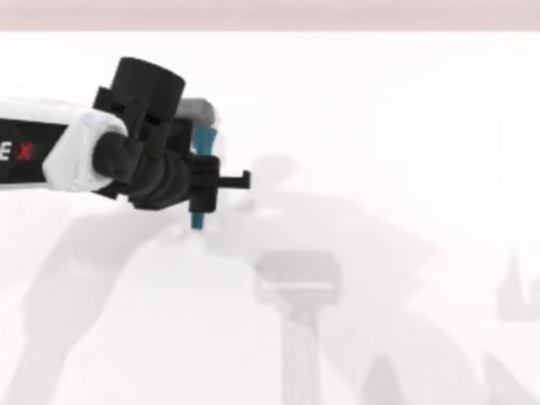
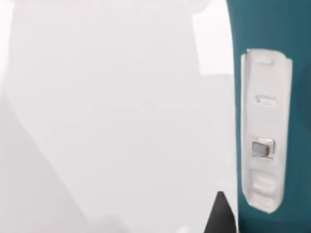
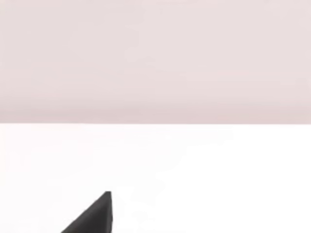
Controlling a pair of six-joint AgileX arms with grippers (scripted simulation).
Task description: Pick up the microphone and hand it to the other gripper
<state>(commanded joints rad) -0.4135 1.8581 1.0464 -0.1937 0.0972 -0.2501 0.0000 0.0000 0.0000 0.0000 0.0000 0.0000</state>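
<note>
**Left gripper holds microphone above table**

The left gripper (image 1: 202, 181), over the table's (image 1: 396, 126) left half, is clamped on the microphone (image 1: 202, 143). Its teal handle tapers downward, silver mesh head uppermost. The left wrist view shows the white switch plate (image 2: 265, 131) close up. The right gripper (image 3: 95, 216) shows one black fingertip; its state cannot be told.

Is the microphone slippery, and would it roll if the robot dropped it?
Probably a bit slippery: the microphone has a smooth teal handle that tapers, so it might slide in the left gripper. Its rounded body would likely roll on the table. It looks stiff, not floppy.
</note>
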